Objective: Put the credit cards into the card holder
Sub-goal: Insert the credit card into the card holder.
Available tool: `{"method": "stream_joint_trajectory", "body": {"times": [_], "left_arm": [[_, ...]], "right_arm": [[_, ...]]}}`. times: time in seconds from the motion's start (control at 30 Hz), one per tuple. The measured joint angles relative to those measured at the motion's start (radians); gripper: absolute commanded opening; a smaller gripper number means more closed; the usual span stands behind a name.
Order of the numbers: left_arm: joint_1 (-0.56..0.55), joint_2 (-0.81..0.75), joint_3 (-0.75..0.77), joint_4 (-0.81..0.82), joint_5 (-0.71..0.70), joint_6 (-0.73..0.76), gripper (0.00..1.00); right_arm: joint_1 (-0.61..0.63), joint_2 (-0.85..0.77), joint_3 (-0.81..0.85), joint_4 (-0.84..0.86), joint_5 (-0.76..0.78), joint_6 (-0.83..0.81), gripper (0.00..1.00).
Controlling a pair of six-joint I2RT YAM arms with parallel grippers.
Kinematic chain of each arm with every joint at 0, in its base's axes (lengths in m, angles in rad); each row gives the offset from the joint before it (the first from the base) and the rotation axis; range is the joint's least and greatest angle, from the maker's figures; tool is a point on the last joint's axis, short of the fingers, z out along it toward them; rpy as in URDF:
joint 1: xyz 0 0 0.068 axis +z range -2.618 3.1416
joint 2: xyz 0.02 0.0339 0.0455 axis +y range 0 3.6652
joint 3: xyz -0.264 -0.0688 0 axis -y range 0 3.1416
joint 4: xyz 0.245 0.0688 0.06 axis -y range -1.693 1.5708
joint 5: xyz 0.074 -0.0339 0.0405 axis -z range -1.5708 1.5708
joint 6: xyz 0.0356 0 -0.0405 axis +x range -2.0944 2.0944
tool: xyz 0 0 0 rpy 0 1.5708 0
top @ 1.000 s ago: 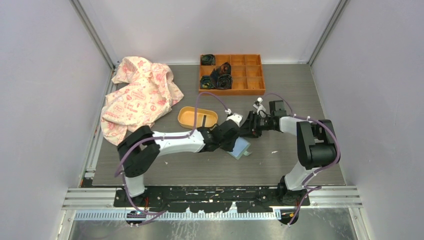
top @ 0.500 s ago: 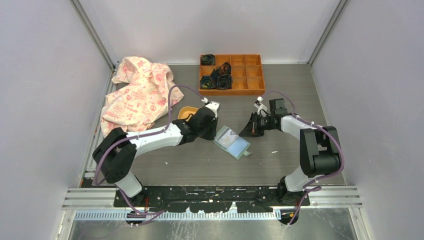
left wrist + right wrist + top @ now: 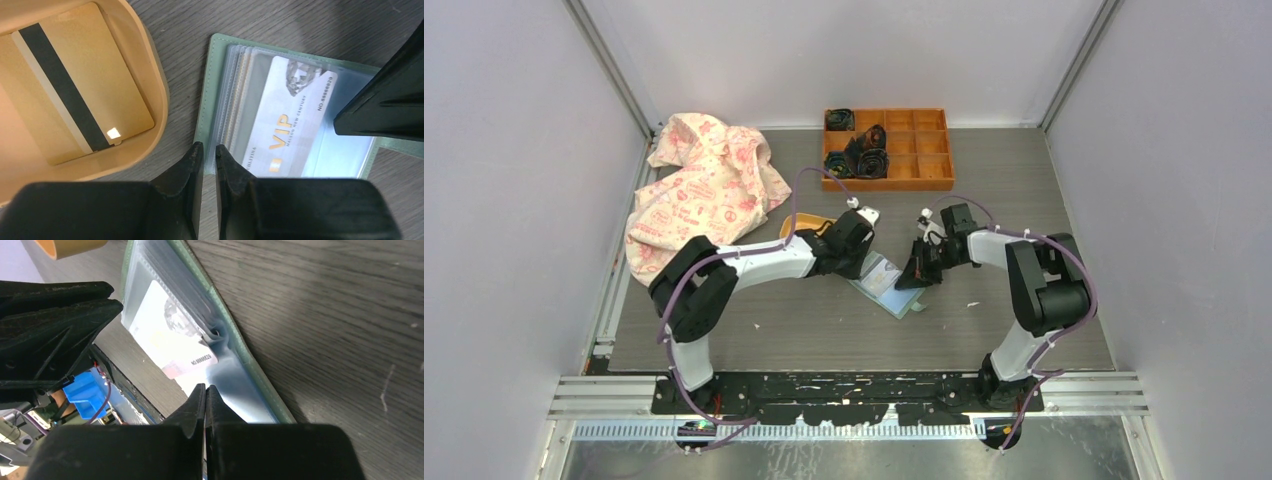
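The mint-green card holder (image 3: 887, 283) lies open on the table, clear sleeves up. A whitish VIP credit card (image 3: 285, 120) sits inside a sleeve and also shows in the right wrist view as the same card (image 3: 170, 340). An orange credit card with a dark stripe (image 3: 75, 85) lies in the yellow-orange dish (image 3: 150, 75). My left gripper (image 3: 209, 147) is over the card holder's near-left corner (image 3: 207, 90), between it and the dish, its jaws closed to a thin slit with nothing seen between them. My right gripper (image 3: 205, 387) is shut and empty, tips at the card holder's clear sleeve (image 3: 235, 390), on its right side.
An orange compartment tray (image 3: 929, 165) with dark rolled items (image 3: 856, 150) stands at the back. A pink-patterned cloth (image 3: 699, 190) is heaped at the back left. The dish (image 3: 809, 225) lies just left of the card holder. A small white scrap (image 3: 971, 303) lies to the right.
My left gripper went from over the card holder to the dish and back to the holder's left corner. My right gripper closed and moved down-left onto the holder's right side.
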Motion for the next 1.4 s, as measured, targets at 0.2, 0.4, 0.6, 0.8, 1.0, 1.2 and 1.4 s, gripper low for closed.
{"method": "stream_joint_trajectory", "body": {"times": [0.2, 0.4, 0.6, 0.8, 1.0, 1.2, 1.4], "left_arm": [[0.002, 0.017, 0.006, -0.011, 0.004, 0.011, 0.14], [0.008, 0.024, 0.005, -0.011, 0.023, 0.019, 0.13], [0.01, 0.024, -0.007, -0.01, 0.045, 0.018, 0.13], [0.01, 0.001, -0.056, 0.006, 0.059, -0.004, 0.14], [0.008, -0.168, -0.197, 0.034, 0.064, -0.043, 0.18], [0.007, -0.444, -0.361, 0.128, 0.07, -0.074, 0.4], [0.013, -0.664, -0.567, 0.282, 0.051, -0.129, 0.8]], "right_arm": [[0.036, 0.043, 0.042, -0.004, 0.024, 0.021, 0.01], [0.056, 0.08, 0.097, -0.026, 0.027, 0.028, 0.01], [0.058, 0.08, 0.126, -0.03, 0.026, 0.027, 0.01], [0.058, 0.069, 0.154, -0.07, 0.018, -0.024, 0.01], [0.032, -0.089, 0.173, -0.177, 0.015, -0.17, 0.02], [0.018, -0.363, 0.172, -0.195, 0.038, -0.318, 0.25], [0.018, -0.535, 0.175, -0.166, 0.035, -0.492, 0.74]]}}
